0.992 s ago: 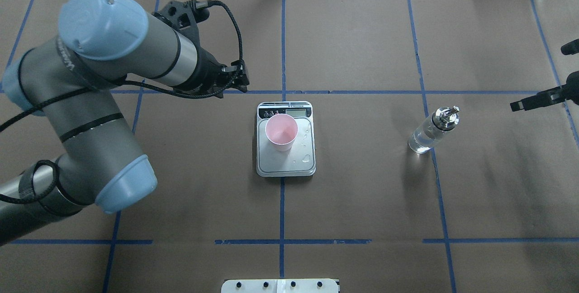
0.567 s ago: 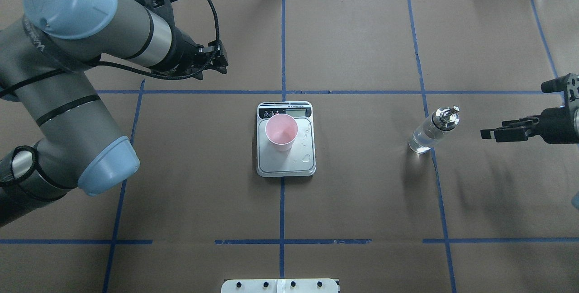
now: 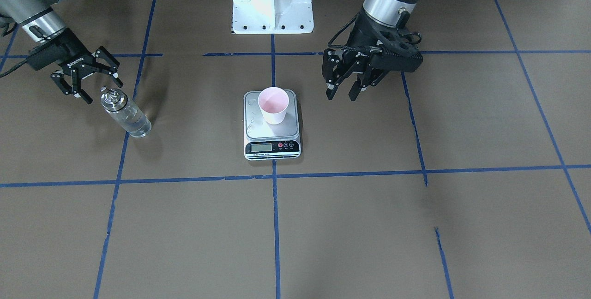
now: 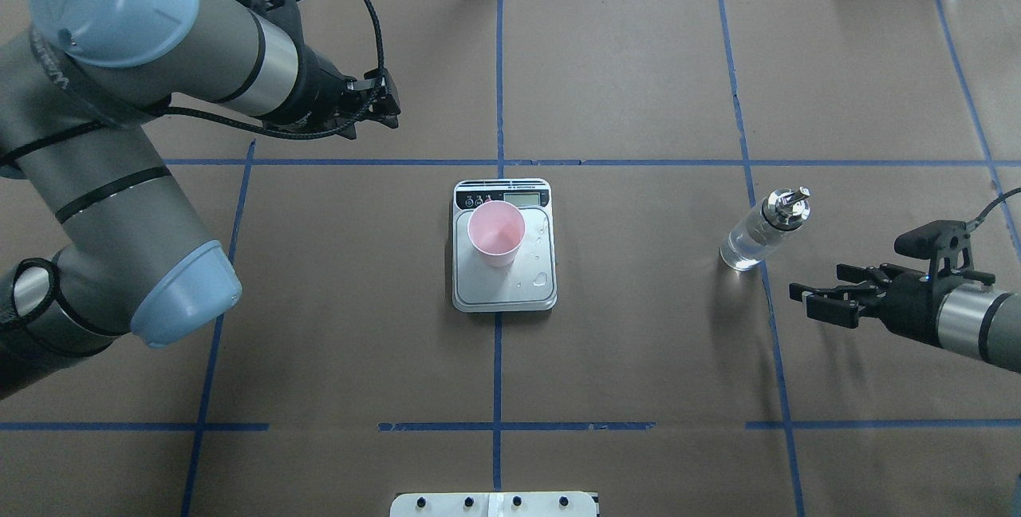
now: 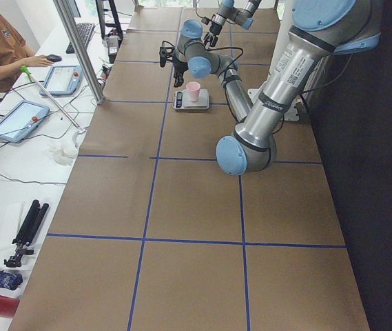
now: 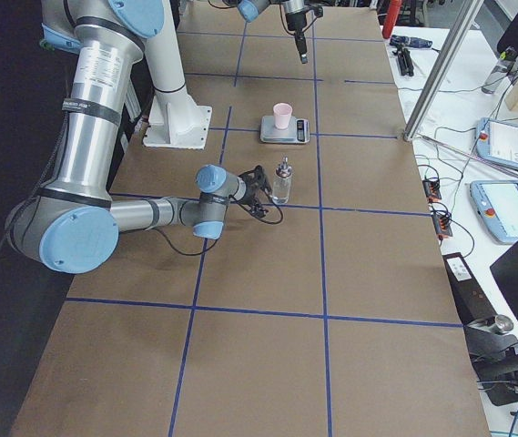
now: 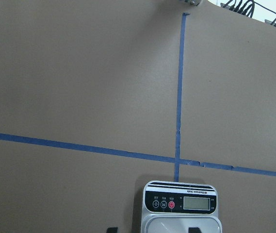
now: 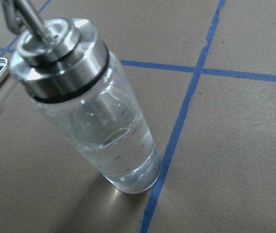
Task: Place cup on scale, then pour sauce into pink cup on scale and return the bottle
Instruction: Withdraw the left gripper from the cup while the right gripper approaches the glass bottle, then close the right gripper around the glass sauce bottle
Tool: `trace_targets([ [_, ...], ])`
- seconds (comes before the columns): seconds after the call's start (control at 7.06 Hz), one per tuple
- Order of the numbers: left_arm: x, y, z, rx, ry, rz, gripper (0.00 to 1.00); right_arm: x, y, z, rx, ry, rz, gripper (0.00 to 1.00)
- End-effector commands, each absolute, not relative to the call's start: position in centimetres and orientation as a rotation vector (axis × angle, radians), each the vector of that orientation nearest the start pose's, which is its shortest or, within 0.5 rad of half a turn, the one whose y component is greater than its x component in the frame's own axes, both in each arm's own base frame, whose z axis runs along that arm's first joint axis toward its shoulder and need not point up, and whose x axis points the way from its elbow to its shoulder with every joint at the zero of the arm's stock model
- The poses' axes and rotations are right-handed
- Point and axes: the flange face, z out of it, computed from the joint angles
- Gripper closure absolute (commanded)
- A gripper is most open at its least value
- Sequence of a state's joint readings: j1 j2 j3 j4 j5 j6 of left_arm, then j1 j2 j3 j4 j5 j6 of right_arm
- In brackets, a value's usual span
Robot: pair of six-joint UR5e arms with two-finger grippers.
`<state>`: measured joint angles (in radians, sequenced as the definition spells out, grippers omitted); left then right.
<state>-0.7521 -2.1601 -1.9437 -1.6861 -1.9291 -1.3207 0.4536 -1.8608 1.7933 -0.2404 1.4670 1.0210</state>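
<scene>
Closest to the right gripper (image 4: 809, 301), whose jaws are spread and hold nothing, the bottle (image 4: 754, 238) stands upright on the counter (image 4: 638, 341), on a blue tape line and well to the robot's right of the scale (image 4: 526, 294). The gripper is just beside the bottle, not touching it. The bottle is clear glass, so I judge it stiff, smooth, likely slippery and breakable if knocked over. The sauce (image 8: 123, 158) fills roughly the lower half, which should keep the weight low and make it slosh when tilted. The best hold looks to be across the plain glass wall just under the silver cap (image 8: 55, 48), whose wider shoulder would stop a slide. The thin spout is no place to grip. Bare counter lies all round the bottle and across to the scale, so there seems to be room for a level carry. Further on, the pink cup (image 4: 496, 232) sits upright on the scale's steel platform, toward the display end, with a few wet spots (image 4: 541, 278) beside it. It is light paper with a small mouth, so a touch from the spout could tip it. Farthest, the left gripper (image 3: 341, 96) hangs with jaws apart and empty, clear of the cup. The counter's edges are far from everything.
</scene>
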Motion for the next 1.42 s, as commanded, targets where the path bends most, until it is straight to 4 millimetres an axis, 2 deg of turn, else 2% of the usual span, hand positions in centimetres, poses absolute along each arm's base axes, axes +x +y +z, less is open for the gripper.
trace_targets([
  [0.0, 35.7, -47.4, 16.6, 0.234, 1.068, -0.254, 0.43, -32.7, -26.9, 52.0, 0.854, -0.964, 0.112, 0.0],
  [0.14, 33.8, -47.4, 19.4, 0.289, 1.015, -0.17, 0.43, -33.3, -26.3, 51.7, 0.911, -0.931, 0.147, 0.0],
  [0.28, 30.3, -46.7, 24.2, 0.337, 0.935, -0.085, 0.42, -33.7, -26.4, 51.4, 0.929, -0.918, 0.188, 0.02],
  [0.42, 26.4, -46.4, 28.1, 0.377, 0.86, -0.015, 0.42, -35.1, -26.9, 50.3, 0.959, -0.896, 0.227, 0.02],
  [0.71, 20.9, -47.2, 34.5, 0.417, 0.718, 0.098, 0.39, -37.0, -27.9, 48.4, 1.02, -0.853, 0.275, 0.02],
  [0.85, 19.4, -47.6, 36.3, 0.429, 0.674, 0.152, 0.36, -37.1, -28.0, 48.6, 1.028, -0.837, 0.278, 0.02],
  [0.99, 18.6, -47.1, 38.7, 0.405, 0.642, 0.172, 0.36, -37.1, -28.1, 49.1, 1.028, -0.836, 0.307, 0.02],
  [1.28, 15.2, -49.0, 41.2, 0.426, 0.573, 0.23, 0.34, -37.2, -28.3, 49.4, 1.024, -0.819, 0.348, 0.01],
])
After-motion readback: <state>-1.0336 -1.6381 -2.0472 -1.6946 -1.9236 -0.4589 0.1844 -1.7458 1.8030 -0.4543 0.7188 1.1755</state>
